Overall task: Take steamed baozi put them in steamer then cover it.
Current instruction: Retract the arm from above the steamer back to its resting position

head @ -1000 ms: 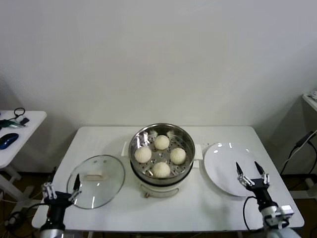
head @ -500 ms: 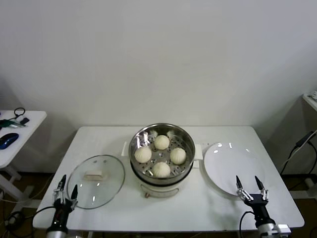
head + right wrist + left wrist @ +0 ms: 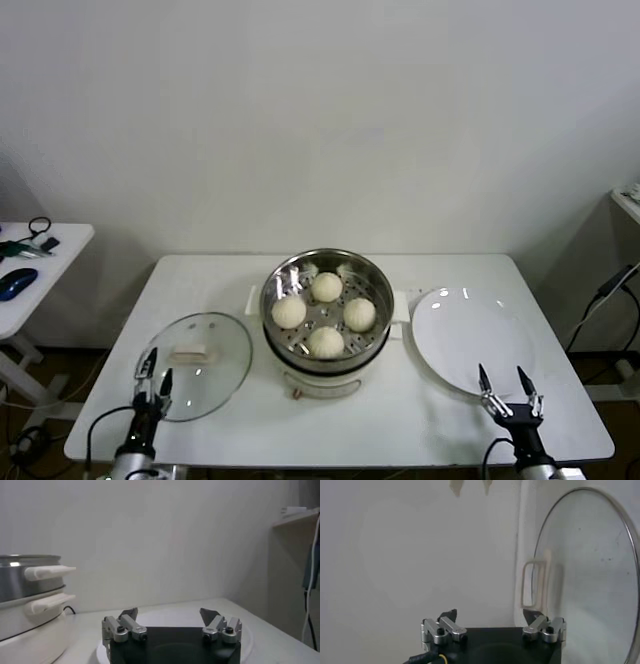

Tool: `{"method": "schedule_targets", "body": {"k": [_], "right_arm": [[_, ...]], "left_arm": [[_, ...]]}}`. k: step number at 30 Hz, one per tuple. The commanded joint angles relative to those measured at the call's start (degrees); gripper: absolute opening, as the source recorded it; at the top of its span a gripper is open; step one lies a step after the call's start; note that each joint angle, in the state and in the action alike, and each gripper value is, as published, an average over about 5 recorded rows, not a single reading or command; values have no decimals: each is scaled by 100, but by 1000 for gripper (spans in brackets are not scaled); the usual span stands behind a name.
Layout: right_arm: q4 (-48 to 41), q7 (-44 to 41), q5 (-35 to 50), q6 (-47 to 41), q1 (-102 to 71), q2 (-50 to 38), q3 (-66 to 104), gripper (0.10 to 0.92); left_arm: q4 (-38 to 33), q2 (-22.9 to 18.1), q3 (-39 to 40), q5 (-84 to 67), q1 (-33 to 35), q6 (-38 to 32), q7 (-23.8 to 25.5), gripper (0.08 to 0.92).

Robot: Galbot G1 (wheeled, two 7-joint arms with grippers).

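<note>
Left gripper [image 3: 153, 370] hovering with fingers spread over the near edge of the cover [image 3: 194, 364]; right gripper [image 3: 505, 388] likewise spread, sitting at the near rim of the white plate [image 3: 470, 340]. Resting on the white table [image 3: 200, 280]: steamer [image 3: 327, 322] at centre, uncovered, holding four steamed baozi [image 3: 326, 287] on its perforated tray. Lying flat beside the steamer, on the robot's left: cover, handle [image 3: 189, 352] up, apart from the pot. Standing off to the far left: side table [image 3: 60, 240] carrying small dark items.
</note>
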Motion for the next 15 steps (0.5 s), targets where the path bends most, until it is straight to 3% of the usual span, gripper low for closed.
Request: {"method": "schedule_targets", "body": {"k": [1,15], "right_arm": [[40,-7,-25,50,-52,65,31,823],[125,-7,-32,58,-112,127,174,823]], "left_arm": [[263,8,78,264,-301,32,-71,823],[812,210,247,292,-938,-9,25,823]]}}
